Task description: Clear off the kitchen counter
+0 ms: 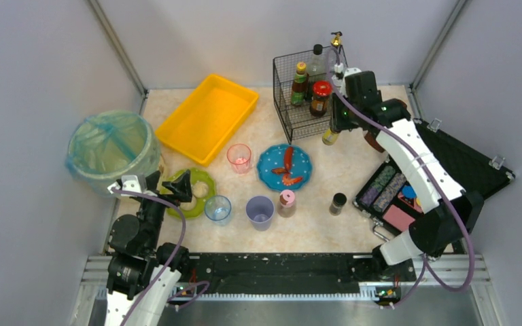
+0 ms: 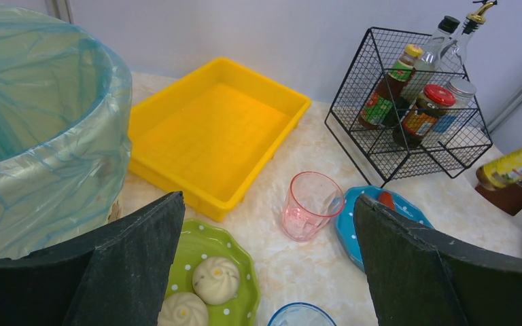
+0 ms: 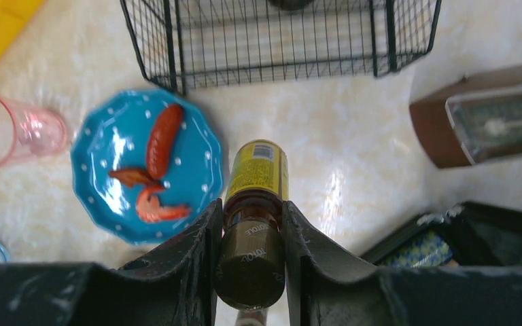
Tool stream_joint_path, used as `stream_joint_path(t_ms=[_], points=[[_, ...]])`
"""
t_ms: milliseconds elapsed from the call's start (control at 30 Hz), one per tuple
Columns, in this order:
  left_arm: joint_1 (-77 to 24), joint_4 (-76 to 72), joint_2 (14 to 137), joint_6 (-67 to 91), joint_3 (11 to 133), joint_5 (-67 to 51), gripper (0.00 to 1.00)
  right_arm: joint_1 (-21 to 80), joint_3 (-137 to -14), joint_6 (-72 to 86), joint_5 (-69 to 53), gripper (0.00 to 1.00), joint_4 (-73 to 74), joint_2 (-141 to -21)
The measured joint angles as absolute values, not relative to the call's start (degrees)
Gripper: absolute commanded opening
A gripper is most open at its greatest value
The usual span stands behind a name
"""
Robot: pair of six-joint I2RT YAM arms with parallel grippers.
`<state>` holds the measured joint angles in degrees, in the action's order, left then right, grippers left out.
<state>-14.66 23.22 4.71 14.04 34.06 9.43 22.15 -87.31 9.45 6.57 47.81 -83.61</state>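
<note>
Right arm is stretched long toward the back right corner, the right hand (image 1: 335,125) pointing down just in front of the wire basket (image 1: 285,115). Left arm sits folded low by its base, the left hand (image 1: 180,187) hovering over the green plate (image 1: 204,178) of buns, close beside the bin lined with a blue bag (image 1: 81,163).

The kitchen counter (image 1: 312,231), cream and faintly mottled, fills the floor of this grey-walled booth, with a black rail (image 1: 279,265) along the near edge. It's busy: yellow tray (image 1: 207,119) at the back, blue plate (image 1: 264,163) with sausage in the middle, pink cup (image 1: 239,157) between them.

Now the hands. The right one is narrowed down, both fingers pressed on the neck of a yellow-labelled sauce bottle (image 3: 255,170), just under its dark cap. The left one is spread wide, with nothing between its fingers.
</note>
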Motion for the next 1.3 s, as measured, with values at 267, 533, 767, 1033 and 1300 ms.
stream_joint_path(t_ms=[267,533,767,1033,1300], points=[[-14.66,23.22,4.71,14.04,34.06,9.43,0.99,22.15,-107.79,6.83,6.31,0.0,47.44,-97.17],[-14.66,23.22,4.73,14.04,34.06,9.47,0.99,22.15,-129.43,5.17,5.52,0.0,46.96,-112.66],[-14.66,23.2,5.02,14.04,34.06,9.65,0.99,22.15,-135.87,4.21,4.25,0.0,44.38,-120.01],[-14.66,23.22,6.28,14.02,34.06,9.85,0.99,22.15,-134.65,3.99,3.09,0.0,42.46,-125.51],[-14.66,23.22,6.31,14.02,34.06,9.89,0.99,22.15,-133.4,2.94,4.1,0.07,38.81,-130.72]])
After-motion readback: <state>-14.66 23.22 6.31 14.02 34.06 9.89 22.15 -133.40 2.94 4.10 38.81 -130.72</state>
